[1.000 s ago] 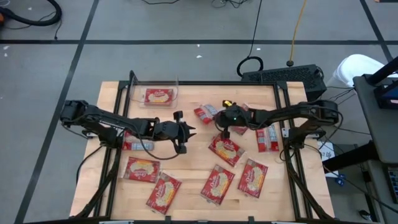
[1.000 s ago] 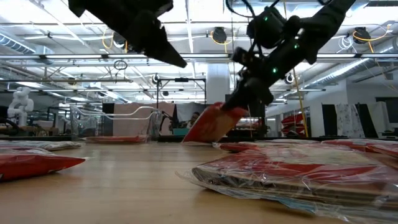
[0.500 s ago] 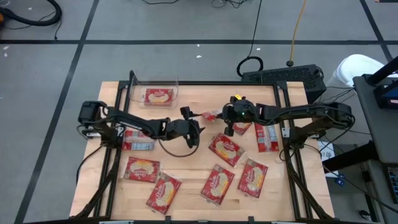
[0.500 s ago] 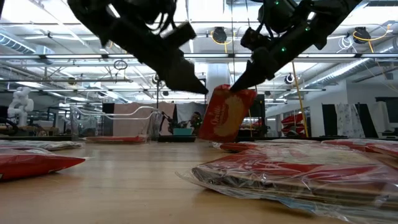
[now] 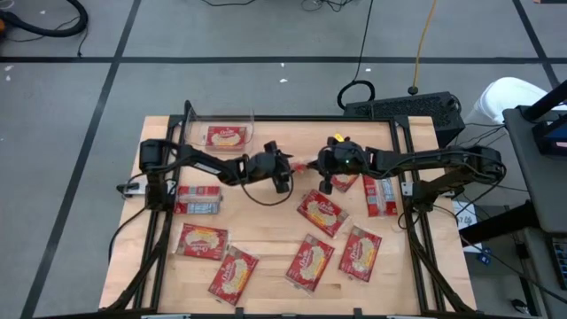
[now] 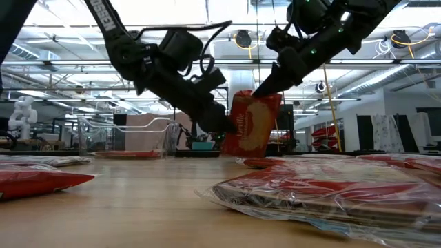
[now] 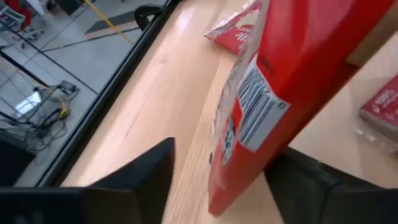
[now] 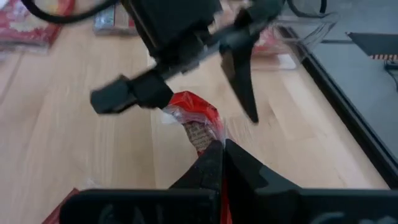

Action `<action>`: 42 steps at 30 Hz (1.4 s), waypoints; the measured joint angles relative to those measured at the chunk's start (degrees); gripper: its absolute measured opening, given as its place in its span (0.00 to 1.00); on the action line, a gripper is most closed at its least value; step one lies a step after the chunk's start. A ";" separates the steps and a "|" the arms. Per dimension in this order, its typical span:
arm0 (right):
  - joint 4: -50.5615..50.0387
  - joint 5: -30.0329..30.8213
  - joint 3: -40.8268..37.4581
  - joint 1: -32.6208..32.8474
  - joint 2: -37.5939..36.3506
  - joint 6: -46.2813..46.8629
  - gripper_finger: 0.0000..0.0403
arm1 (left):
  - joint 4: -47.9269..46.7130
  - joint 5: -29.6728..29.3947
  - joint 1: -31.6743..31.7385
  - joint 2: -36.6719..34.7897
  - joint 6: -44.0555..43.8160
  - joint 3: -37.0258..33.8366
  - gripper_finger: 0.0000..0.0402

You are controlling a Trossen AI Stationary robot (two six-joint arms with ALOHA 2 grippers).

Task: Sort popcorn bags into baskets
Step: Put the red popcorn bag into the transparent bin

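Here, a popcorn bag (image 6: 251, 124) hangs mid-table for a handover between two arms.

The right gripper (image 6: 265, 89) pinches the packet by its top edge, jaws closed on it, so it hangs upright just above the wooden table (image 5: 266, 230), probably to offer its flat faces to the other arm. The left gripper (image 7: 217, 180) stands open with one finger on each side of the packet's lower end, not yet closed. The clear basket (image 5: 221, 133) sits at the far left of the table with one packet inside; other packets (image 5: 310, 261) lie scattered flat nearer the front. Behind the table, the room shows ceiling rails, lights and equipment.
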 joint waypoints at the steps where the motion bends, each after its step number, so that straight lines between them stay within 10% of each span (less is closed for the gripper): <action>1: 0.49 0.02 0.00 0.00 0.00 0.12 0.00 | 0.81 0.90 0.28 0.28 0.02 0.00 0.52; 9: -0.73 3.08 0.01 0.05 -1.19 1.39 0.00 | -2.44 3.09 0.54 -2.46 0.76 0.00 0.05; 18: -4.14 17.87 0.06 3.61 -5.64 1.95 0.26 | -31.18 3.07 0.29 -19.00 -6.19 2.36 0.08; 28: 10.36 15.14 0.04 6.57 0.63 2.70 0.70 | -57.11 6.22 -0.20 -25.59 -10.57 9.15 0.06; 42: 30.33 -1.15 0.04 6.40 17.07 2.87 0.73 | -61.86 7.31 -3.22 -25.18 -12.81 9.25 0.08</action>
